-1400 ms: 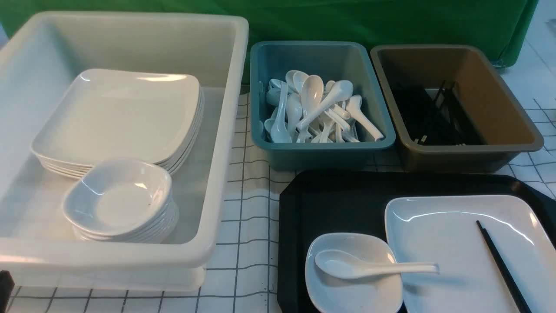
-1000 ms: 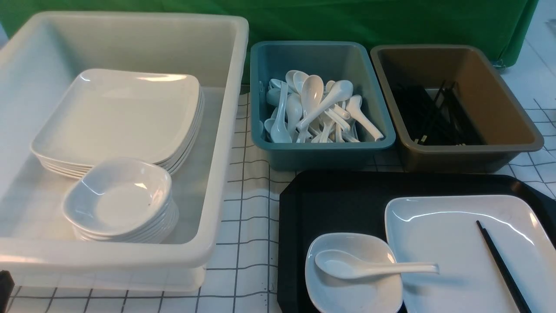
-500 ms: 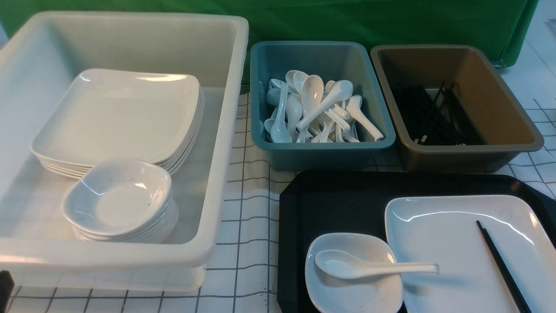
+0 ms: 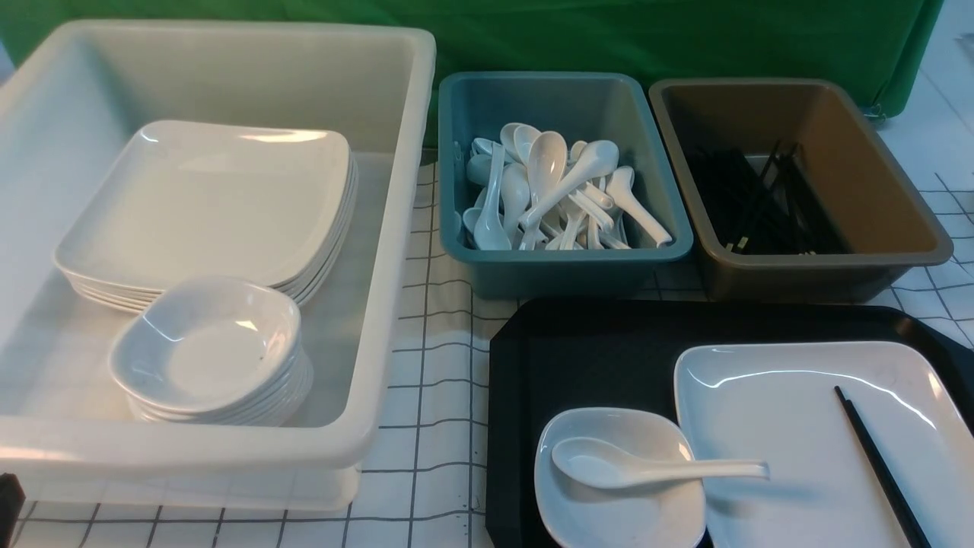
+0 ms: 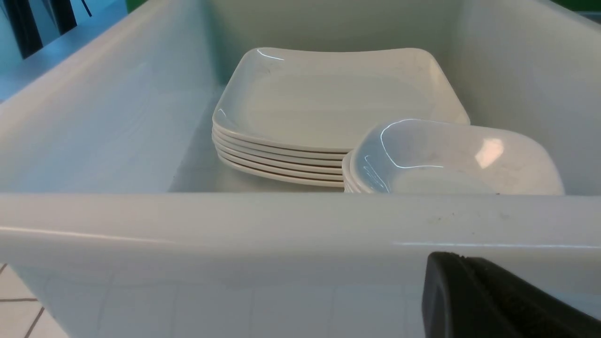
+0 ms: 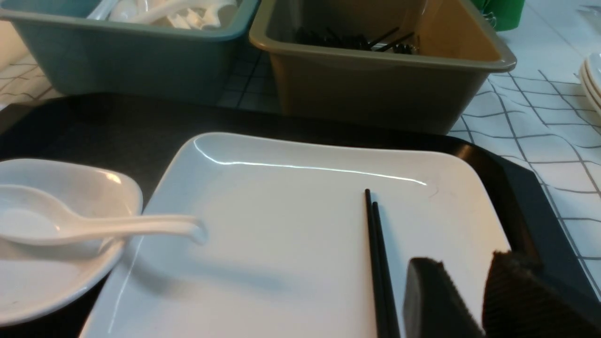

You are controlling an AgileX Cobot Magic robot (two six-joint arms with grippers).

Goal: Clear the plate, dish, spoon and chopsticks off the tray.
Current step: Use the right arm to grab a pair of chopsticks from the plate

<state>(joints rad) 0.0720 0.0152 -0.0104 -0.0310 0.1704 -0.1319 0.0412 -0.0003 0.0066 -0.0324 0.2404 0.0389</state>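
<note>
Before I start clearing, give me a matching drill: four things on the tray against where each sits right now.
Things: 1 spoon; 2 chopsticks; 3 dish; 4 plate.
Places: A flat on the tray, right side; B bowl in the dish, handle over the plate; C on the tray, left of the plate; D lying on the plate.
Pairs: 1-B; 2-D; 3-C; 4-A.

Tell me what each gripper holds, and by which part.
Nothing is held. The right gripper is open over the plate, beside the chopsticks; the left gripper is shut on nothing.
</note>
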